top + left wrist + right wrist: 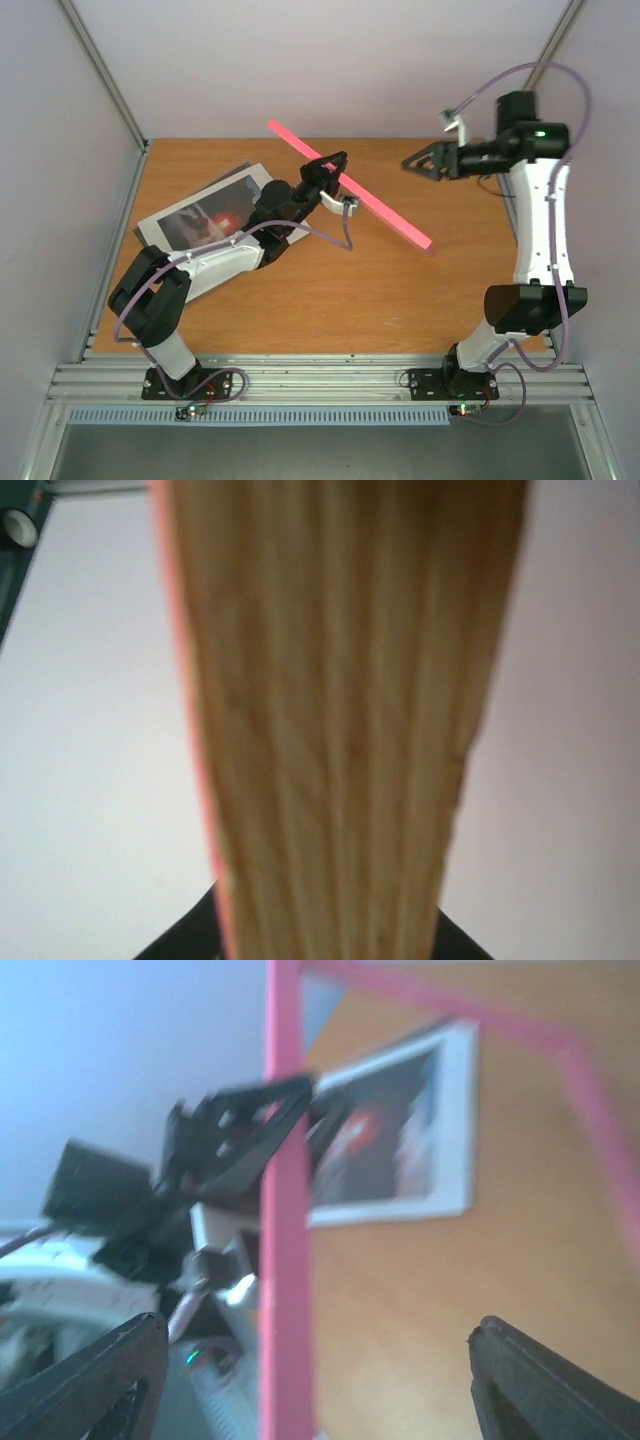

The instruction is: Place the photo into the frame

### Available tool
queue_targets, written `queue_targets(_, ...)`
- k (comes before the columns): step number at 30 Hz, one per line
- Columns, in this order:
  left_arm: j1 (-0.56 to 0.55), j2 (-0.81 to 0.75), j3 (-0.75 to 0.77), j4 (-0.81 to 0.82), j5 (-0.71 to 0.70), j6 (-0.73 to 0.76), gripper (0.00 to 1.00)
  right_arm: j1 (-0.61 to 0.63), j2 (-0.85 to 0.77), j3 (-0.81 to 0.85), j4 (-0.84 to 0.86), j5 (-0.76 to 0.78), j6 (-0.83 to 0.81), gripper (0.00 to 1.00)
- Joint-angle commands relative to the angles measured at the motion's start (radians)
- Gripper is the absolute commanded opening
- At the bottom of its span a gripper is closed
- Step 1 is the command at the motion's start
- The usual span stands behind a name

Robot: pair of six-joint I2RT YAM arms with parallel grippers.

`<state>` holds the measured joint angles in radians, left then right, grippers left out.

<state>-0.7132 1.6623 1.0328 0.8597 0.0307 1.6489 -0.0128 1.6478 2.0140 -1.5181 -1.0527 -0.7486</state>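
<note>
Holding the pink frame [390, 217] aloft edge-on at centre, the left claw [330, 170] is clenched on it. The right claw [410, 161], upper right, gapes empty. The photo [205, 215] lies face-up on the desk [330, 290], upper left. Likely next: lay the pink frame flat, then fetch the photo.

Left claw [335, 171] tight, right claw [409, 161] wide

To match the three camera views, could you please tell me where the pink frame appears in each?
Top external: the frame runs as a diagonal pink bar across the middle.
Left wrist: the blurred wood-coloured strip down the centre, its thin pink edge at left.
Right wrist: pink upright left of centre, corner at upper right.
Shared landmark: the photo, in the top external and right wrist views.
</note>
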Motion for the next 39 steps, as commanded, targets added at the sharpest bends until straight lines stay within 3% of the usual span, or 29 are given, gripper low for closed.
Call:
queue_targets(1, -0.003, 0.001, 0.178, -0.061, -0.164, -0.095, 0.00, -0.182, 0.052, 0.165, 0.155, 0.022, 0.131, 0.87)
queue_targets(4, -0.002, 0.014, 0.340, -0.293, -0.335, -0.237, 0.00, -0.287, 0.082, 0.234, 0.247, 0.046, 0.253, 0.96)
queue_targets(8, 0.030, 0.039, 0.601, -0.803, -0.458, -0.566, 0.00, -0.393, 0.067, 0.188, 0.353, 0.105, 0.383, 0.98)
queue_targets(13, 0.105, 0.139, 0.910, -1.456, -0.426, -1.109, 0.00, -0.469, -0.014, 0.045, 0.449, 0.255, 0.422, 0.99)
queue_targets(16, 0.156, 0.160, 0.957, -1.647, -0.331, -1.392, 0.00, -0.512, -0.063, -0.060, 0.501, 0.331, 0.442, 0.98)
queue_targets(21, 0.200, 0.174, 0.939, -1.798, -0.230, -1.777, 0.00, -0.521, -0.125, -0.280, 0.501, 0.305, 0.478, 0.99)
queue_targets(25, 0.201, 0.171, 0.868, -1.806, -0.134, -1.949, 0.01, -0.471, -0.199, -0.461, 0.538, 0.298, 0.491, 0.98)
queue_targets(31, 0.208, 0.206, 0.774, -1.764, 0.039, -2.102, 0.01, -0.327, -0.227, -0.653, 0.546, 0.398, 0.470, 0.96)
queue_targets(39, 0.210, 0.307, 0.733, -1.676, 0.208, -2.167, 0.00, -0.148, -0.178, -0.773, 0.645, 0.608, 0.374, 0.88)
